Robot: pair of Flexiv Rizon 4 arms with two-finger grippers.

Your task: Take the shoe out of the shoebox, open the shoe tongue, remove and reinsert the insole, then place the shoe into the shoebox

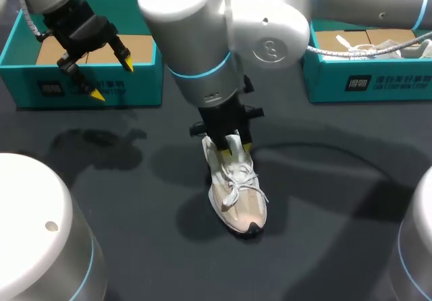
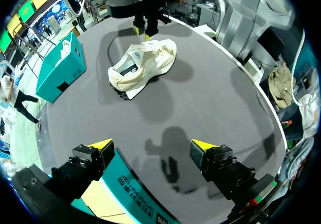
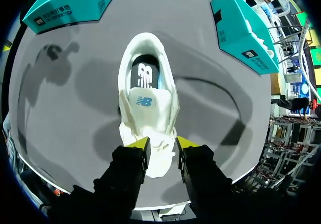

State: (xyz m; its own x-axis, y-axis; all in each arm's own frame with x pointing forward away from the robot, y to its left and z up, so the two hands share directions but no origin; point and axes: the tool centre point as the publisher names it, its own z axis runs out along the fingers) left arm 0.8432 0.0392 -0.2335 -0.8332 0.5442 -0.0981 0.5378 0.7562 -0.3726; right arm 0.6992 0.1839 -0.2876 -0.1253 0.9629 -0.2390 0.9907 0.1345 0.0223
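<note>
A white lace-up shoe (image 1: 236, 193) stands upright on the dark table (image 1: 135, 200), its toe toward the front edge. My right gripper (image 1: 234, 150) comes straight down on its far end. In the right wrist view the gripper (image 3: 161, 142) has both yellow tips apart above the white upper of the shoe (image 3: 148, 103), one on each side. The dark insole (image 3: 145, 76) shows in the opening ahead of them. My left gripper (image 1: 112, 79) hangs open and holds nothing, over the front wall of the left teal shoebox (image 1: 88, 88). The left wrist view shows the shoe (image 2: 143, 66) far ahead of the left gripper (image 2: 151, 144).
A second teal shoebox (image 1: 364, 81) stands at the back right with white contents (image 1: 388, 46) inside. The left box shows its brown cardboard floor (image 1: 138, 48). Bare table surrounds the shoe, with both boxes along the far edge.
</note>
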